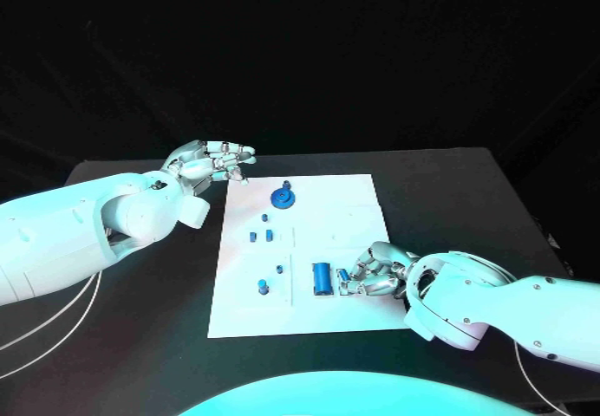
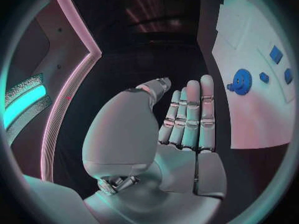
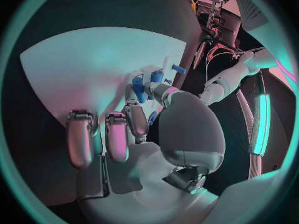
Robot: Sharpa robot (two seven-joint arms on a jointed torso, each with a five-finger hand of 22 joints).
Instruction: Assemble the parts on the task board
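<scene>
Early going, by the look of it: several blue parts (image 1: 268,235) lie loose along the task board (image 1: 337,208), blue gear (image 1: 283,198) near its far edge. Right hand (image 1: 373,271) pinches a small blue part (image 1: 342,276) near the board's right edge beside the blue cylinder (image 1: 322,278); left hand (image 1: 215,161) hovers empty, fingers apart, off the far left corner.

The left hand (image 2: 184,129) is held flat with fingers extended and together, holding nothing. Beyond its fingertips lies the white task board (image 2: 249,104), carrying a blue gear-shaped part (image 2: 241,81).

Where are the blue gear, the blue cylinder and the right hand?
blue gear (image 1: 283,198), head view, on its round face.
blue cylinder (image 1: 322,277), head view, middle of its body.
right hand (image 1: 374,269), head view, middle of the hand.
</scene>
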